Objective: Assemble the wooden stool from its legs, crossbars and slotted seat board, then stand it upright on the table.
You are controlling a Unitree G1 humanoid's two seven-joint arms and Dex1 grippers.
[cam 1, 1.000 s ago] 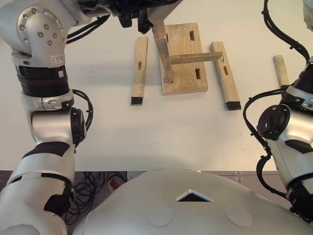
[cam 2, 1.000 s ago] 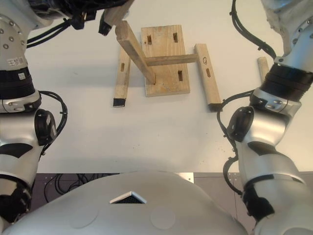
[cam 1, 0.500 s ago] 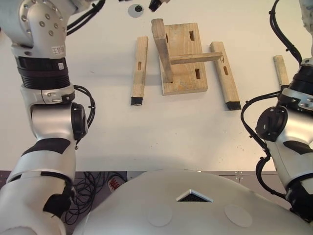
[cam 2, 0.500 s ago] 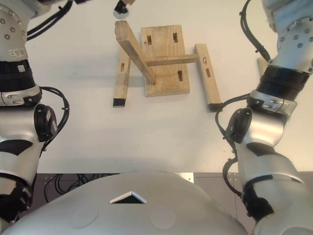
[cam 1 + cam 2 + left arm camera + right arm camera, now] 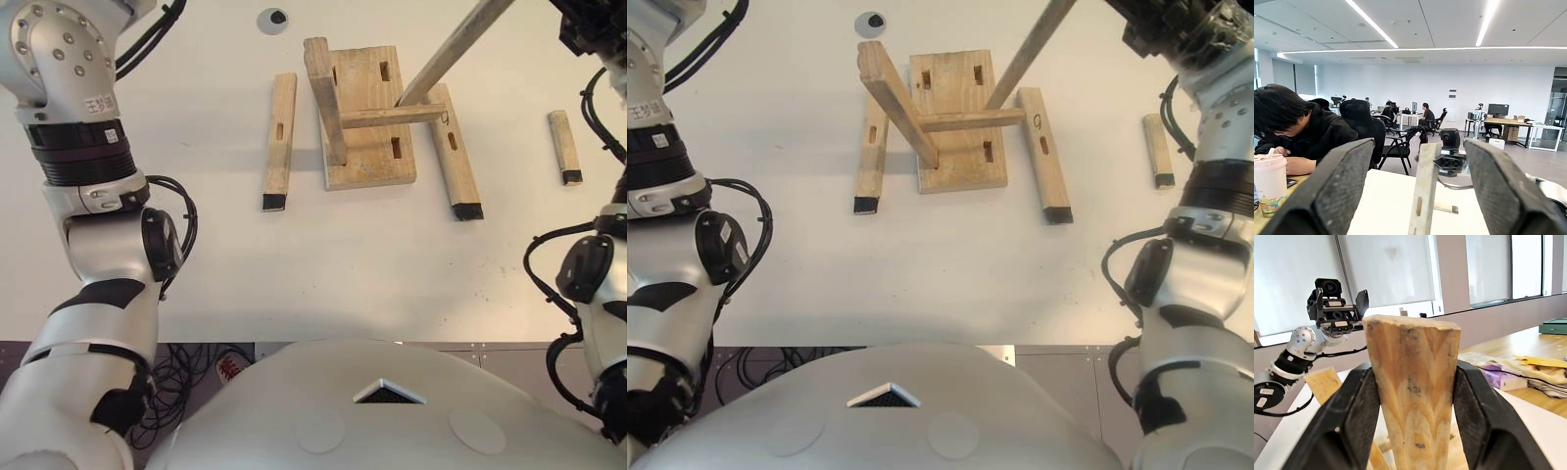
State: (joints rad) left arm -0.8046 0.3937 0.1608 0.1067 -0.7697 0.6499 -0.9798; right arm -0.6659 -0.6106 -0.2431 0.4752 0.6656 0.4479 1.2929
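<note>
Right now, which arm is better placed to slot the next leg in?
Probably right: the right gripper is shut on a leg angled down toward the seat board; the left gripper is open and empty.

A small grey round disc (image 5: 273, 18), perhaps a cap, lies flat.

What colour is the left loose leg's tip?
Black leg tip, clearest in left eye view.

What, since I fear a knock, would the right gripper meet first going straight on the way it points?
Its held leg leads: the tip would likely reach the seat board by the crossbar before the right gripper does; height is unclear.
</note>
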